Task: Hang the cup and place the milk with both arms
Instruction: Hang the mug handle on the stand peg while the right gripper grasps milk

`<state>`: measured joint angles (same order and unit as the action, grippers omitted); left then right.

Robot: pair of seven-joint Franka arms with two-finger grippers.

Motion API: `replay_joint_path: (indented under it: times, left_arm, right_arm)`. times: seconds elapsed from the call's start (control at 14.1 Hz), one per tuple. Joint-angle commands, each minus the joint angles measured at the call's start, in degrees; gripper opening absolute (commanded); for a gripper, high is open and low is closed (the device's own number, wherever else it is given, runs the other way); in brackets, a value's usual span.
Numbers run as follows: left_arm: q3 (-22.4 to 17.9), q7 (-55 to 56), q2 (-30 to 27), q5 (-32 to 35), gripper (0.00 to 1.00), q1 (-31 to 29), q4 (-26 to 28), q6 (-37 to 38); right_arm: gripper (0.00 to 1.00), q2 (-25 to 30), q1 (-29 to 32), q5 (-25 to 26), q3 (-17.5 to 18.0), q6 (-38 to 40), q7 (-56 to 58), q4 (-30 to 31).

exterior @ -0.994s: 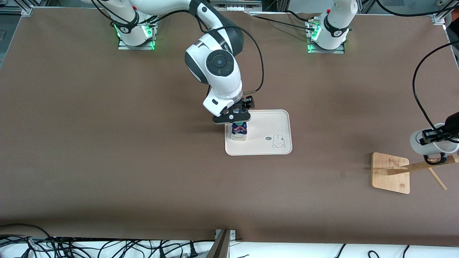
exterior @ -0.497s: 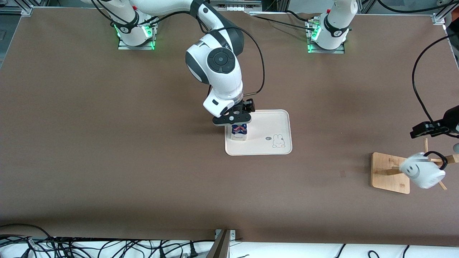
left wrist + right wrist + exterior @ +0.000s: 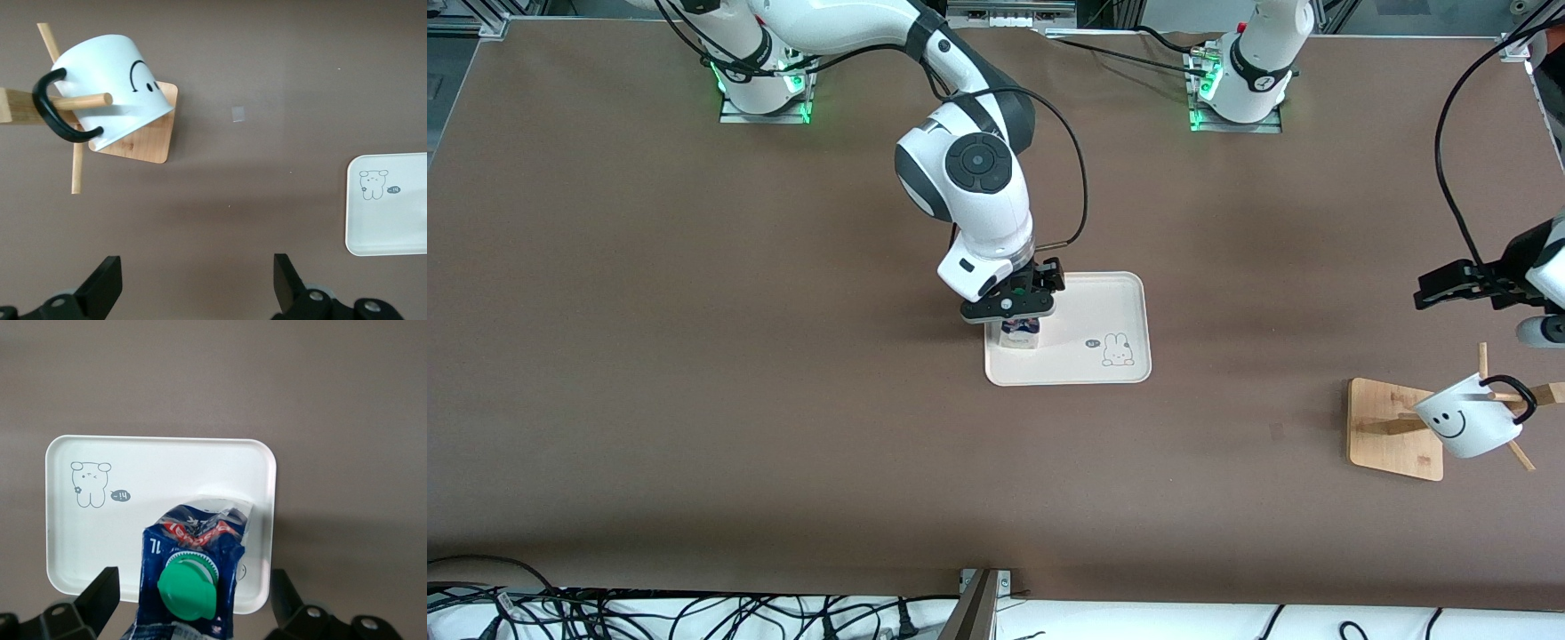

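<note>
The milk (image 3: 1020, 333) is stood on the tray (image 3: 1103, 307), at its corner toward the right arm's end. The cup (image 3: 1463, 420) is hung on a peg of the rack (image 3: 1392, 427), well apart from the tray, toward the left arm's end.

Two white arms, right arm (image 3: 969, 191) and left arm (image 3: 1258, 53), with black bands at the joints. Big round dark cap on one joint. Black cables looping off. Small black hands. Green lights at both bases.
</note>
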<state>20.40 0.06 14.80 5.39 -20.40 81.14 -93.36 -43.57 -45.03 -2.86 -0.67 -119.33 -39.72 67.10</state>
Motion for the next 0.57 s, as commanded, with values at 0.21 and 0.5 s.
replay_joint_path:
  times: [0.21,0.5]
  left_arm:
    - [-2.62,-0.76,-7.48,-1.17,1.00,4.21,6.54,2.05]
    - [-18.55,-0.85,-13.37,-1.17,1.00,20.48,14.71,-5.83]
  right_arm:
    - [0.74,-1.87,-1.02,2.24,-0.56,-0.65,-1.33,-1.80]
    - [0.52,-1.17,-0.84,2.24,-0.82,0.84,-0.80,-1.80]
